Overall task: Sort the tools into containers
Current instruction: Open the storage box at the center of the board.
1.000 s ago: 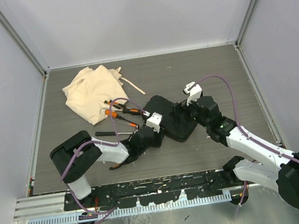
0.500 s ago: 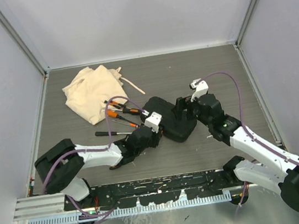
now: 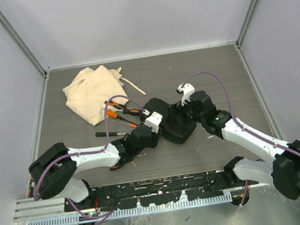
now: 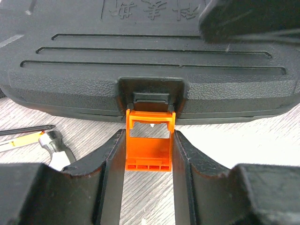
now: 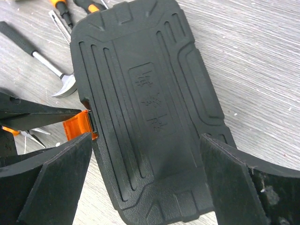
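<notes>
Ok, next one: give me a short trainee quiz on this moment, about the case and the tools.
1. Fill in: the hammer lies on the ____, outside the tool case.
2. The left gripper is closed on: A) the hammer B) the orange latch C) nothing.
3. True or false: the tool case has its lid raised.
Key: 1 table; 2 B; 3 false, the lid is down.
</notes>
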Robot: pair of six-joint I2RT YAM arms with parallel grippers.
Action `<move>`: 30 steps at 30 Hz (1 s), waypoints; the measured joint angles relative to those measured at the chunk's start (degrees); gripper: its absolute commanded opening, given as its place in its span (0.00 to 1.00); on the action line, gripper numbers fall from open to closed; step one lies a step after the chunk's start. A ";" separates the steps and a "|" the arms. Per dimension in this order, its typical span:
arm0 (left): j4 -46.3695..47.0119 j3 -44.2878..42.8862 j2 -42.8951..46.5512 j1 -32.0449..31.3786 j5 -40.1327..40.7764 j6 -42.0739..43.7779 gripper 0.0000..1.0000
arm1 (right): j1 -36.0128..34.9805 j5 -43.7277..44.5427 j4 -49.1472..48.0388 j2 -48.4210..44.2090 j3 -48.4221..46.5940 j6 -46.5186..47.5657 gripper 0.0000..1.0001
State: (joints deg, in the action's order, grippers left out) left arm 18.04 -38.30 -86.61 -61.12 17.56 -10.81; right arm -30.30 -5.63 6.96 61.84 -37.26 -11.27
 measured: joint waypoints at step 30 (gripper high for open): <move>-1.68 -2.73 3.02 0.00 -0.98 -0.28 0.08 | -0.07 -4.02 -10.10 8.72 -0.11 7.98 1.00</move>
State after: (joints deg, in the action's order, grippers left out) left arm 16.36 -41.04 -83.59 -61.12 16.58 -11.09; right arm -30.37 -9.65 -3.14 70.57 -37.36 -3.29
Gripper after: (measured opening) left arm 0.384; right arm 0.999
